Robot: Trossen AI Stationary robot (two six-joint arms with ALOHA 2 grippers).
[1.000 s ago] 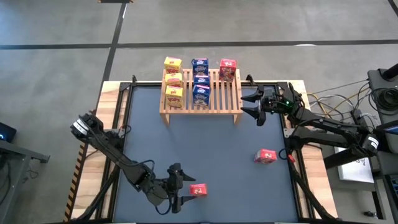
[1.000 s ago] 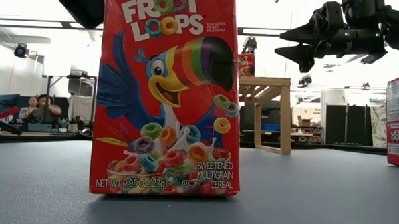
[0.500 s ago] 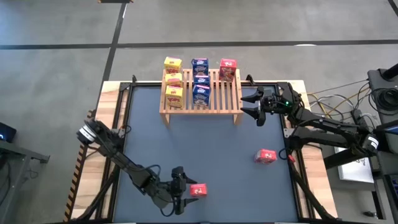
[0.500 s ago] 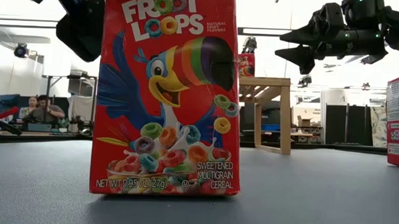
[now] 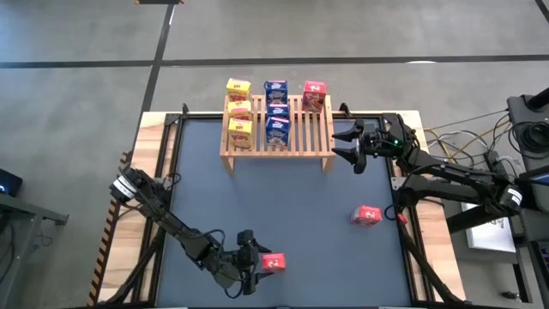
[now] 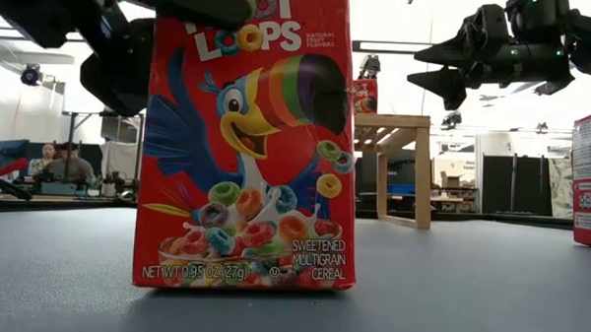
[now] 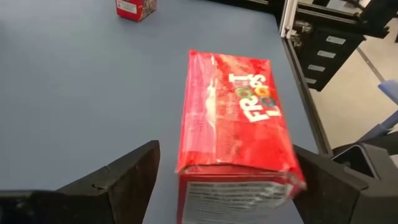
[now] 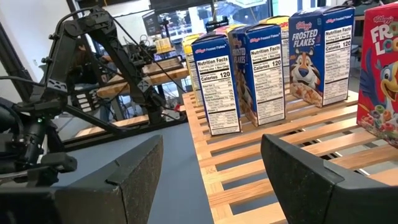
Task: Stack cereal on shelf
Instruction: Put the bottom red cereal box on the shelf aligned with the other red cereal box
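A red cereal box stands upright on its bottom near the table's front edge and fills the low view. My left gripper is open, with one finger on each side of the box's upper part; a gap shows beside one finger. A second red box stands to the right. The wooden shelf at the far edge carries yellow boxes, blue boxes and a red box. My right gripper hangs open by the shelf's right end.
A black frame rail runs along the dark mat's right side, with cables and equipment beyond it. Bare mat lies between the shelf and the two loose red boxes. People sit at desks in the room behind.
My left gripper has come down toward the near red box, staying open, and its fingers now stand at the box's upper part. The box has kept its place. My right gripper has kept still.
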